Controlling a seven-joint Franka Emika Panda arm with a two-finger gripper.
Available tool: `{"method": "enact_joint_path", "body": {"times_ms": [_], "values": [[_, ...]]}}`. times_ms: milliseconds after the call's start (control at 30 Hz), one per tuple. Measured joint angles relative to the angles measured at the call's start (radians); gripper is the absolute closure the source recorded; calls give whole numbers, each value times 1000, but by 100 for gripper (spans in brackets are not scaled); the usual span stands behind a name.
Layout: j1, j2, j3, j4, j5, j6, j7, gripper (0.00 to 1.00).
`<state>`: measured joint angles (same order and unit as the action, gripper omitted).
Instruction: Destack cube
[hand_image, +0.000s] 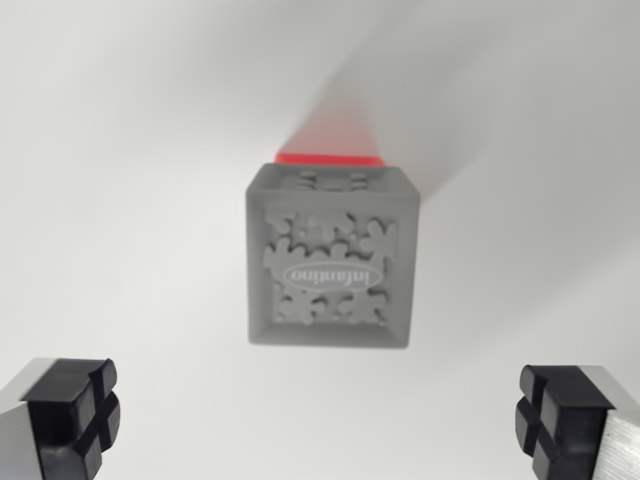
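Grey cube (330, 258) sits mid-frame on top of a red cube (330, 157), only a red sliver showing behind it, both on the white desk (120, 150). It looks light, rigid moulded plastic with patterned sides, so you should pinch its two opposite side faces. Gripper (325, 420) is wide open and empty, jaws well clear of the stack

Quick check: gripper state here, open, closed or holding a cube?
Gripper: open, fingers wide apart, holding nothing; the grey cube sits untouched on the red cube.

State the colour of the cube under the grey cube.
Red: the lower cube shows as a strip behind the grey cube, in the wrist view.
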<state>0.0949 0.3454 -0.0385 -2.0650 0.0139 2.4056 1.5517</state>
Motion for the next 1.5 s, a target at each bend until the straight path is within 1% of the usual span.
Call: {"method": "enact_joint_path", "body": {"times_ms": [367,600,867,1233,1267,1500], "values": [[0,79,0,-6,4,85,0,0],[0,121,1,-6,7,127,-1,0],[-2,161,3,-3,9,164,-2,0],[-3,189,5,1,9,188,-2,0],[-3,189,5,1,9,189,-2,100],[-3,190,5,1,9,189,-2,100]]}}
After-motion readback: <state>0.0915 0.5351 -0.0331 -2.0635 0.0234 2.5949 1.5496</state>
